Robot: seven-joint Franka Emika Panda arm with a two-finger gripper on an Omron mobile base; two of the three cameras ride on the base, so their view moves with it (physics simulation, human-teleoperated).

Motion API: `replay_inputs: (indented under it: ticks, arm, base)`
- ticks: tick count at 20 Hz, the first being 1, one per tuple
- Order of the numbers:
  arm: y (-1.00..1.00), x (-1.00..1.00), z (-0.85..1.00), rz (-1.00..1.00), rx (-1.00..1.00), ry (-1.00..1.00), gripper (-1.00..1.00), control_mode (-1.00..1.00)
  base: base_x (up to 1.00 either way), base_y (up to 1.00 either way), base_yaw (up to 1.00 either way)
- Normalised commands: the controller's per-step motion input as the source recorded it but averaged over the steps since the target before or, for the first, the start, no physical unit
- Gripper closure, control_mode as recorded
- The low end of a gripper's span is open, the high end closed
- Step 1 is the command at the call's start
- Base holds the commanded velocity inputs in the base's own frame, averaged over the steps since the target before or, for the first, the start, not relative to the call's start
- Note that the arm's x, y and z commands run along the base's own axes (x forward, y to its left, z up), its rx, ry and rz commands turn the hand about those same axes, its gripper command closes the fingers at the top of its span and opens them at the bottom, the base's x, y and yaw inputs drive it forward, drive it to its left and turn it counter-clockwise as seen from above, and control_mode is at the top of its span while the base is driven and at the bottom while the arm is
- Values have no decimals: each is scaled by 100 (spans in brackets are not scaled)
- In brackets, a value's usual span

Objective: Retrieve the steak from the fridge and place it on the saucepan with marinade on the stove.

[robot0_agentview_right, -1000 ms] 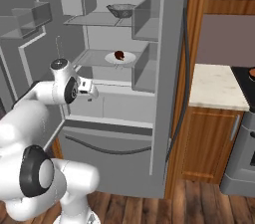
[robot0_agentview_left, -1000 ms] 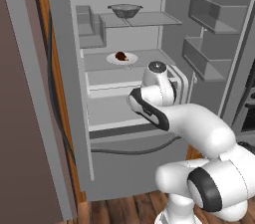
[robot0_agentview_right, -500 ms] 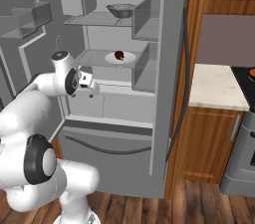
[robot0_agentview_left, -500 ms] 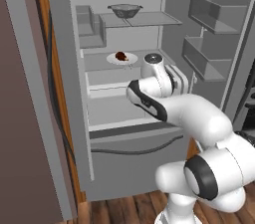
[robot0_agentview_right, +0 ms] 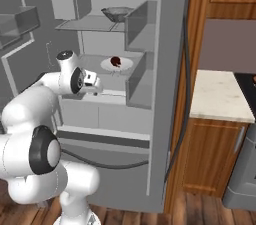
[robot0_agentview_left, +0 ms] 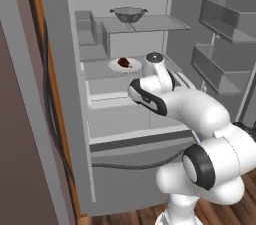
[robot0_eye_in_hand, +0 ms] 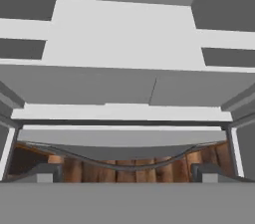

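Note:
The fridge (robot0_agentview_left: 60, 94) stands with its doors open. On a middle shelf lies the steak (robot0_agentview_left: 124, 62) (robot0_agentview_right: 116, 61), a dark red-brown lump on a small white plate (robot0_agentview_right: 123, 65). My gripper (robot0_agentview_right: 94, 86) hangs in front of that shelf, lower than the steak and apart from it. In the hand view the gripper (robot0_eye_in_hand: 127, 173) is open, nothing between its tips, looking down at the grey drawers (robot0_eye_in_hand: 124, 88) and the wood floor. A corner of the stove (robot0_agentview_right: 248, 86) shows at the far right, with a sliver of the saucepan (robot0_agentview_right: 254, 78) at the frame's edge.
A grey mesh colander (robot0_agentview_left: 129, 14) sits on the top shelf above the steak. Door bins (robot0_agentview_left: 220, 64) jut out on the right door. A pale counter (robot0_agentview_right: 220, 101) over wood cabinets lies between fridge and stove. A dark handle curves along the fridge door.
My wrist has risen a little and pushed further into the fridge toward the steak's shelf. The jaws have stayed open. The steak has not moved.

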Motion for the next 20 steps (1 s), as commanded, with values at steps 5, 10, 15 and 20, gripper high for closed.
replay_inputs:
  ticks: [5, 10, 15, 20]
  arm:
    - [0, 0, 0, 0, 0, 0, -100, 100]
    - [0, 0, 0, 0, 0, 0, -100, 100]
    - [0, 0, 0, 0, 0, 0, -100, 100]
    - [-1, 3, 0, 0, 0, -1, -100, -100]
  base:
    - [56, 0, 0]
    - [57, 0, 0]
    - [58, 0, 0]
    - [16, 0, 0]
